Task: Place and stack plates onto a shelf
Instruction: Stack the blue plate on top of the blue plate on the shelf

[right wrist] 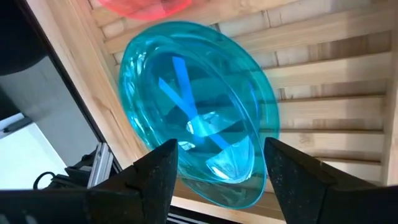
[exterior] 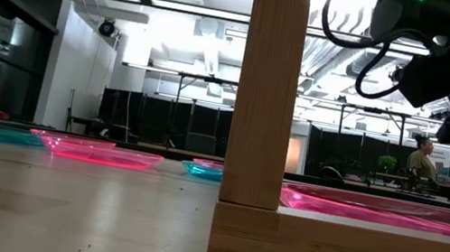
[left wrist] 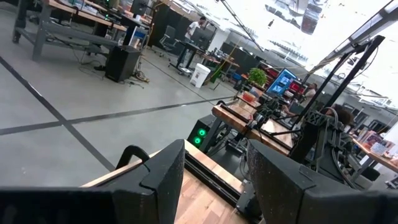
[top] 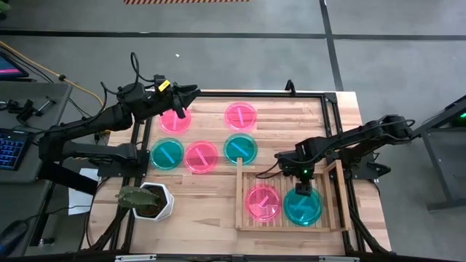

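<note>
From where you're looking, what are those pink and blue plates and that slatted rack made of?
The teal plate on the rack looks like thin translucent plastic, glossy: the slats show through it and light glints on its surface. The pink plate beside it has the same see-through look. The rack seems to be pale unpainted wood, matte, with visible grain along its slats. The table looks like wood too.

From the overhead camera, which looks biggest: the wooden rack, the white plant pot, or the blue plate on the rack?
Largest to smallest in the high view:
1. The shelf, several plates wide.
2. The white plant pot and the teal plate look about alike; I won't rank them.
</note>
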`<state>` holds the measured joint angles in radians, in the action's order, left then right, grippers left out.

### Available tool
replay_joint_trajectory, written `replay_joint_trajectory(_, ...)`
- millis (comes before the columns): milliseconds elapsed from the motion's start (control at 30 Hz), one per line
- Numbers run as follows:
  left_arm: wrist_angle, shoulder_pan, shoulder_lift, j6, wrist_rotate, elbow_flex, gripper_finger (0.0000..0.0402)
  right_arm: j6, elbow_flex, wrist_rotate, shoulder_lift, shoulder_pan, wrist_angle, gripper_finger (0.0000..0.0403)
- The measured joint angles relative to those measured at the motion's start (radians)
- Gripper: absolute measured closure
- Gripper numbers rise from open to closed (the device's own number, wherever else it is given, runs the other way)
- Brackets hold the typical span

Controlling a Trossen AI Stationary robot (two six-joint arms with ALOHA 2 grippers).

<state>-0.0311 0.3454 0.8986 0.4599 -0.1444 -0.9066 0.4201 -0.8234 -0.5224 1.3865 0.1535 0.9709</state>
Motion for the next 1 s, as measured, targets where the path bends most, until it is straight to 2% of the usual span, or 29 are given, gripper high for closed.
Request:
replay_joint_trajectory(200, 0.000, 0.002, 0.000, 0.000, -0.002, 0.000, 0.0238, -0.009, 0.000, 0.050, -0.007, 0.000, 0.044, 0.0181)
replay_joint_trajectory(367, 0.001, 0.002, 0.000, 0.000, -0.008, 0.000, 0.0238, 0.019, 0.000, 0.047, -0.033, 0.000, 0.020, 0.0181)
replay_joint_trajectory(533, 0.002, 0.002, 0.000, 0.000, -0.019, 0.000, 0.0239, 0.084, 0.000, -0.030, -0.074, 0.005, -0.162, 0.0181)
replay_joint_trajectory(667, 0.003, 0.002, 0.000, 0.000, -0.019, 0.000, 0.0240, 0.103, -0.001, 0.003, -0.076, 0.040, -0.307, 0.0191)
replay_joint_trajectory(833, 0.003, 0.002, 0.000, 0.000, -0.019, 0.000, 0.0240, 0.099, 0.000, 0.081, -0.029, 0.090, -0.351, 0.0252)
replay_joint_trajectory(1000, 0.003, 0.002, 0.000, 0.000, -0.023, 0.000, 0.0240, 0.072, 0.000, 0.150, 0.039, 0.113, -0.355, 0.0365)
